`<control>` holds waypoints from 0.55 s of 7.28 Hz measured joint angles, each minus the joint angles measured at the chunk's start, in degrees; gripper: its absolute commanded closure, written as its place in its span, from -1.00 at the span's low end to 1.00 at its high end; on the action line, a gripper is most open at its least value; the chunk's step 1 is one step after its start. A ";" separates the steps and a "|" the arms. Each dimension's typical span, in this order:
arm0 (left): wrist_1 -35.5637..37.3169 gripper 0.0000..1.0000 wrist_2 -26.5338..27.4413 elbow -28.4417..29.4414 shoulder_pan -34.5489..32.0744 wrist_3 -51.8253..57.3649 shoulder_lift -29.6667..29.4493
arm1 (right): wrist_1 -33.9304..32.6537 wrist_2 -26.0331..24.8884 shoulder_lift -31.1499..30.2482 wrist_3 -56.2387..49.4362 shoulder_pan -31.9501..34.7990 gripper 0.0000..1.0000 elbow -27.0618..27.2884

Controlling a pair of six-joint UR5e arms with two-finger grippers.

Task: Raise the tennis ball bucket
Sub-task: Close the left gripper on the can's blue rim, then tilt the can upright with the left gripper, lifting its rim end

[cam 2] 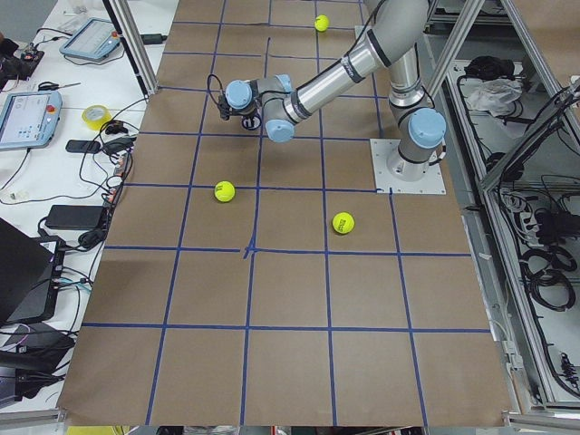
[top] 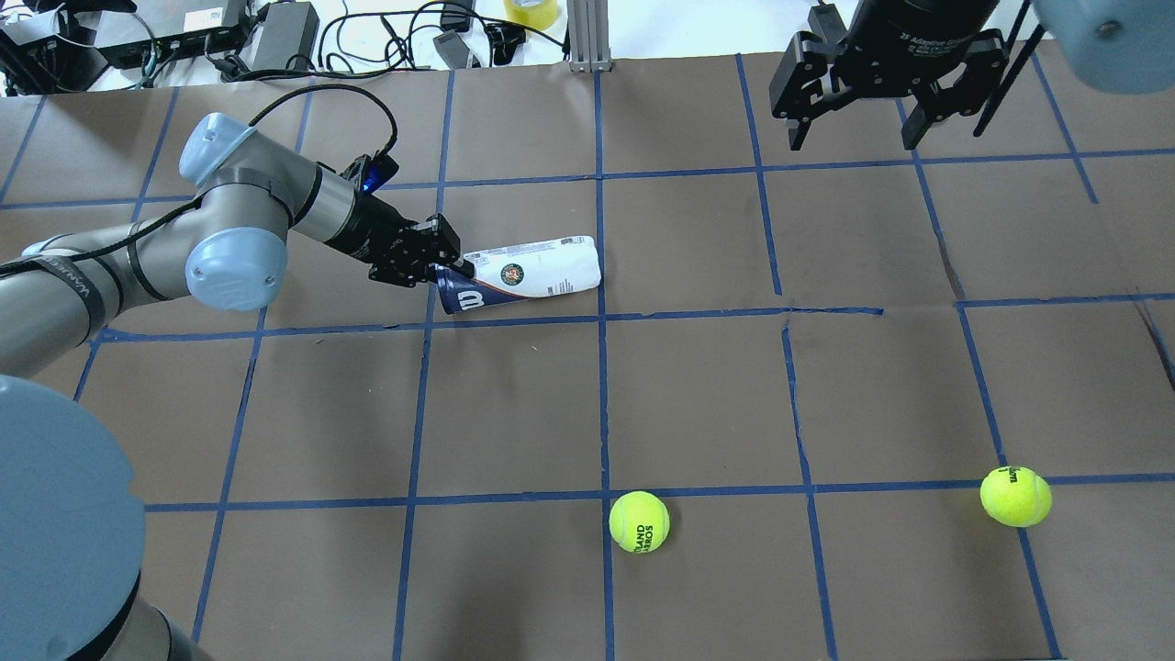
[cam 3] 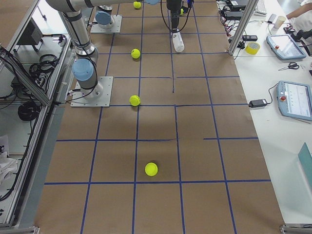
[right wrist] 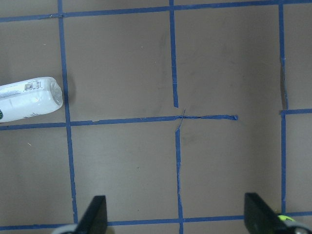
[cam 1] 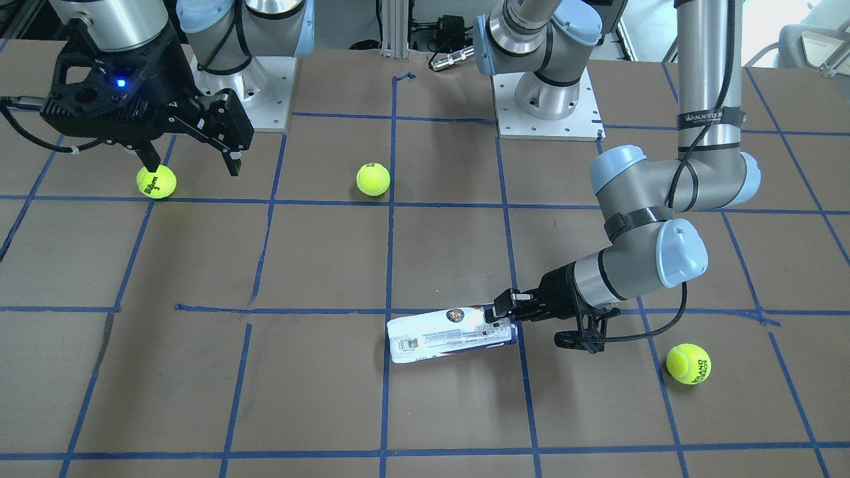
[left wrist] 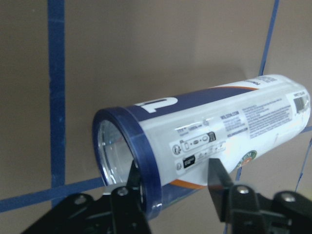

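The tennis ball bucket lies on its side on the brown table, white label up, navy band and open navy rim toward my left gripper; it also shows in the overhead view, the left wrist view and the right wrist view. My left gripper is low at the rim end, also seen from the front. In the left wrist view its jaws straddle the tube's wall with a gap, one finger at the mouth, one outside. My right gripper hangs open and empty, high and far off.
Five yellow-green tennis balls lie loose, among them one under my right gripper, one near the robot's bases, one beside my left arm's wrist. Blue tape lines grid the table. Cables and devices lie past the far edge.
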 measured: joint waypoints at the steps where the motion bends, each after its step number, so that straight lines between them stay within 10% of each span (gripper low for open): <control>1: -1.90 1.00 0.14 1.93 0.02 -1.35 0.18 | -0.02 -0.26 -0.02 -0.18 -0.01 -1.00 0.00; 4: -7.92 1.00 1.25 8.30 -0.04 -5.59 1.63 | 0.10 -0.48 -0.02 -0.46 -0.01 -1.00 0.01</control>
